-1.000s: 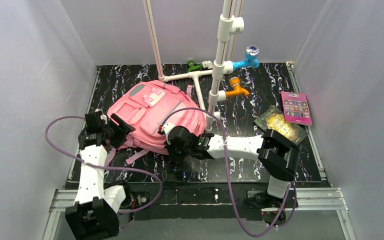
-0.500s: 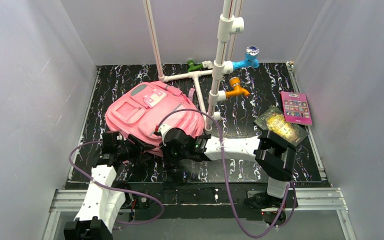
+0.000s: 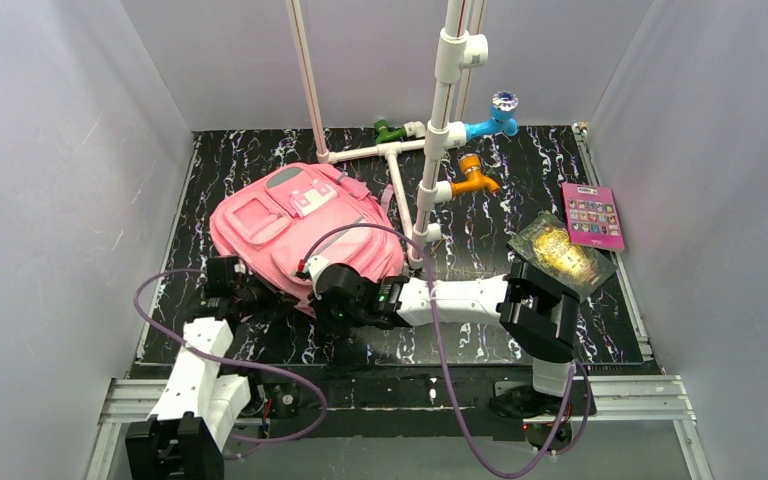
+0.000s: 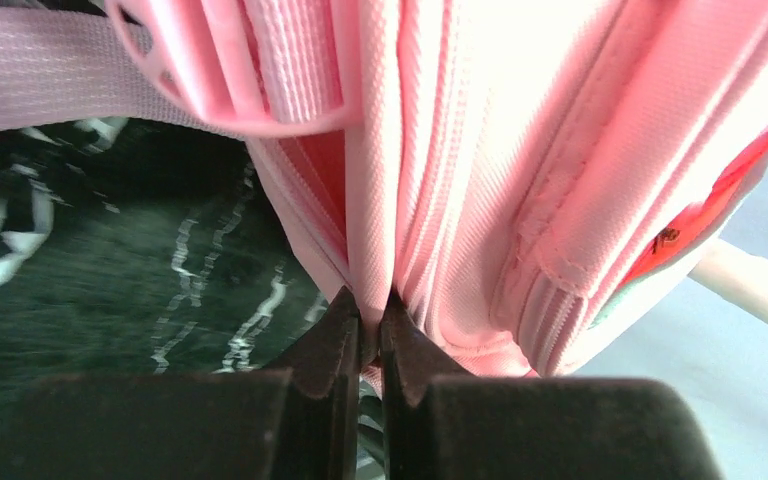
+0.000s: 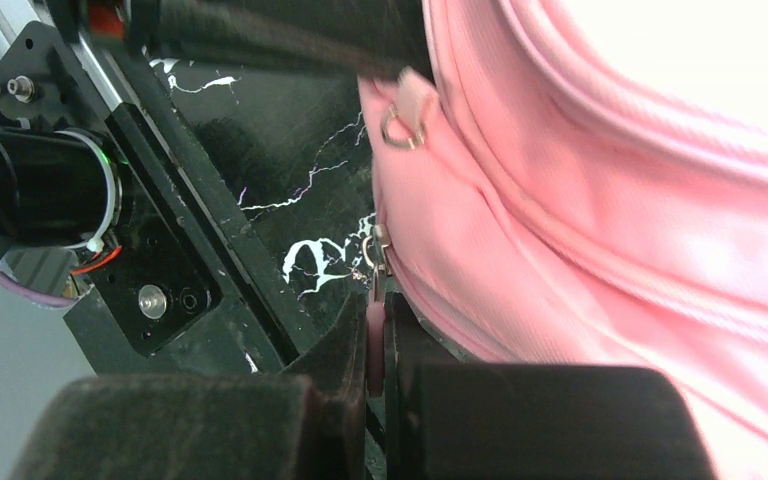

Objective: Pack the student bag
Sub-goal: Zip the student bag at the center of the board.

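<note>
1. Here's the large pink fabric backpack (image 3: 295, 225) with grey stripes. It lies front-up on the black marbled counter (image 3: 480, 330), tucked against the left side of the white pipe stand (image 3: 430, 170).
2. The left hand (image 3: 260, 298) is down at the backpack's near corner, the one farthest from the pipe stand.
3. From the wrist it's clear: the left hand (image 4: 368, 305) is pinched tight on a fold of the backpack (image 4: 480, 150) along a seam. The fingers nearly meet, with only cloth between them.
4. Just above that grip, a pink webbing strap runs through a pink plastic buckle (image 4: 230, 70).
5. The right hand (image 3: 315, 298) sits at the backpack's near edge, just near-left of the pipe stand's foot. Its arm reaches across low over the counter.
6. Close in, the right hand (image 5: 375, 315) is clamped narrow on a small pink zip tab (image 5: 373, 340). The metal slider (image 5: 375, 250) sits right above the fingertips, and a small metal ring (image 5: 400, 128) hangs higher on the same edge. The backpack (image 5: 610, 200) fills the right side of the view.
7. Right of the pipe stand, two things lie flat and close together. One is a clear plastic packet with something gold-yellow inside (image 3: 560, 252), partly behind the right arm's elbow. The other is a pink book (image 3: 592, 215).
8. On the pipe stand itself are a blue tap (image 3: 490, 120), an orange tap (image 3: 472, 180) and a green fitting (image 3: 390, 130).
</note>
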